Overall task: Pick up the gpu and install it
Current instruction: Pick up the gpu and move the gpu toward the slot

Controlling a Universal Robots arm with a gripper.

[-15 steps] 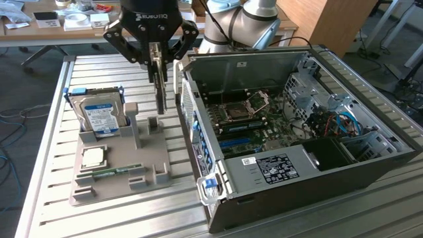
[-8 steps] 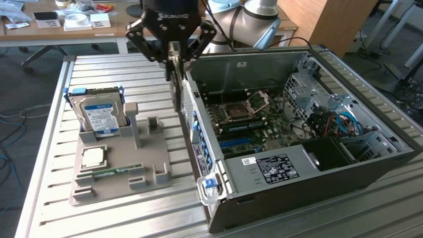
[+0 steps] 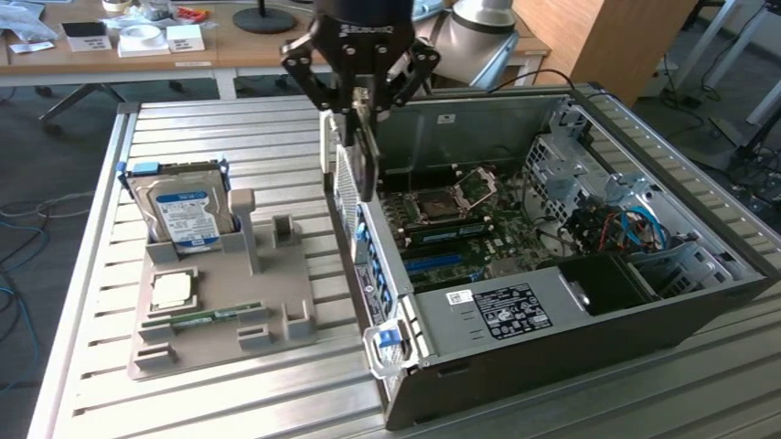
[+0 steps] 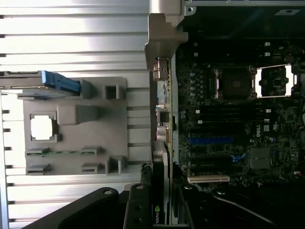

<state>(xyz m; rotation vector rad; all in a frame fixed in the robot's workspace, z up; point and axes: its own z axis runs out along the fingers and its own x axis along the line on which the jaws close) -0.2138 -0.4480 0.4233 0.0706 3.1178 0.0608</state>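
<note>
The gripper [image 3: 361,102] is partly closed, clamped on the top edge of one gpu [image 3: 364,160]. The card hangs on edge straight beneath it, over the side wall of the one open computer case [image 3: 573,352]. Beside the gripper, outside that wall, one grey holder [image 3: 214,346] carries one hard drive [image 3: 183,215], one processor chip [image 3: 172,291] and one RAM stick [image 3: 201,318].
</note>
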